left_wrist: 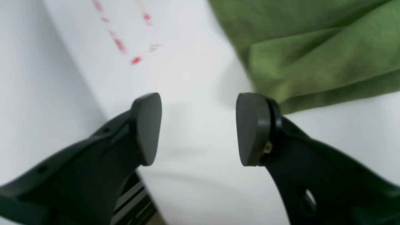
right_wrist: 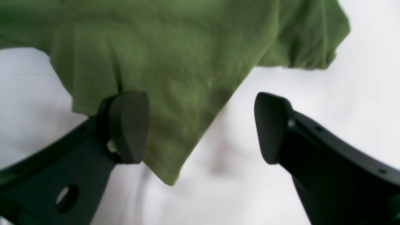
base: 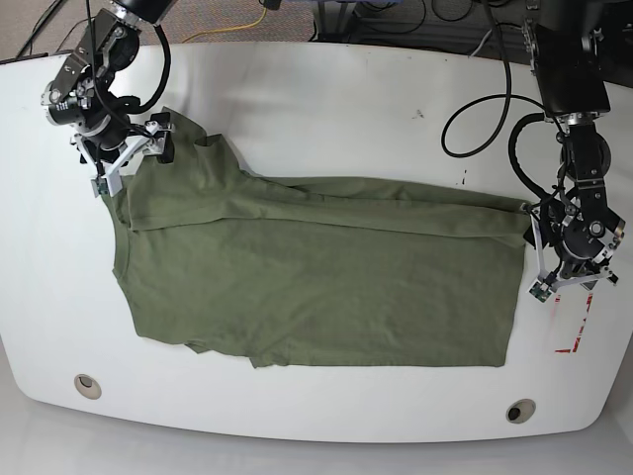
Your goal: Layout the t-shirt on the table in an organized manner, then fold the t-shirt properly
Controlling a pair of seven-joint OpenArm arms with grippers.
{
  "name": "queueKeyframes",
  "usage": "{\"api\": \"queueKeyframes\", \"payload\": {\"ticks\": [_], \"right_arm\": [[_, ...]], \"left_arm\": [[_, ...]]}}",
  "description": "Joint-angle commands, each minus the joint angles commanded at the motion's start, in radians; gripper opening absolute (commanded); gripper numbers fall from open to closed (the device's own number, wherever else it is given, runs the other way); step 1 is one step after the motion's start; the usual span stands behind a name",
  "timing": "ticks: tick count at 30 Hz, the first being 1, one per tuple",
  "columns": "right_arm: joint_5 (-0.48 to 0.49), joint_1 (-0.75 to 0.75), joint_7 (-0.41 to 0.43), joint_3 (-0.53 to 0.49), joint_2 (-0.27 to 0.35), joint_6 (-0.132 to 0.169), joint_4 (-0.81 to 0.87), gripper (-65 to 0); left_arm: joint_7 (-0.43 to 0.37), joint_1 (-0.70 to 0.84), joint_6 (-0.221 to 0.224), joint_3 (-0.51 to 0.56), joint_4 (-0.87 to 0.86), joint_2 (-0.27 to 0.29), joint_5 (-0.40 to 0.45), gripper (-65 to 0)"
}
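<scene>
The olive-green t-shirt point(base: 316, 272) lies spread across the white table point(base: 326, 89), with its far long edge folded over onto itself. In the base view my right gripper point(base: 134, 163) is at the shirt's far-left sleeve. The right wrist view shows that gripper point(right_wrist: 200, 125) open, with a hanging corner of the t-shirt point(right_wrist: 175, 78) between its pads and nothing clamped. My left gripper point(base: 537, 255) hovers at the shirt's right edge. In the left wrist view it point(left_wrist: 200, 128) stands open over bare table, with folded t-shirt cloth point(left_wrist: 312, 47) just beyond its right finger point(left_wrist: 253, 128).
Red tape marks point(base: 574, 332) sit on the table right of the shirt, also in the left wrist view as red tape marks point(left_wrist: 125, 47). Two grommet holes point(base: 87, 385) point(base: 520, 410) lie near the front edge. Black cables point(base: 475, 99) loop at the back right.
</scene>
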Motion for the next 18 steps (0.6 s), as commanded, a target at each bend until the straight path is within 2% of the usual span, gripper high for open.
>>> {"api": "queueKeyframes", "payload": {"ticks": [3, 8, 13, 18], "right_arm": [[0.0, -0.011, 0.018, -0.002, 0.002, 0.0, -0.008, -14.3], [0.003, -0.012, 0.034, -0.003, 0.005, 0.0, -0.12, -14.3], [0.009, -0.021, 0.098, -0.005, 0.006, 0.002, -0.216, -14.6], [0.011, -0.021, 0.094, -0.011, -0.002, 0.008, -0.232, -15.1]], "left_arm": [[0.009, 0.005, 0.0, -0.002, 0.052, -0.005, 0.0, -29.0], [0.009, 0.017, 0.0, -0.002, 0.097, -0.026, 0.0, -29.0], [0.009, 0.026, 0.0, -0.002, 0.098, -0.026, 0.0, -29.0], [0.008, 0.044, 0.0, -0.002, 0.098, -0.026, 0.0, -29.0]]}}
